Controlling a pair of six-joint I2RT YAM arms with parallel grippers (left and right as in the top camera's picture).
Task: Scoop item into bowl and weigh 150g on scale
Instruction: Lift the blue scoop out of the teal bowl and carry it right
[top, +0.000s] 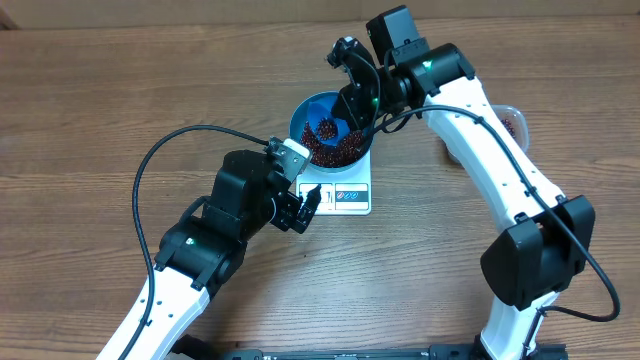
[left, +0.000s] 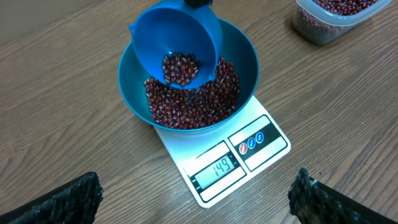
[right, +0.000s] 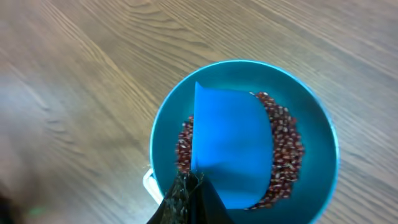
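Nearest lens: 2 black fingers of left gripper, spread wide, nothing between them, hovering just in front of white scale. Display on scale reading 149. Bright blue bowl sitting on scale, holding heap of red-brown beans. Small blue scoop tilted over bowl, a few beans inside, mouth toward left wrist camera. Right gripper clamped tight on scoop's handle end, above bowl. Clear plastic tub of more beans on wooden table, apart from scale.
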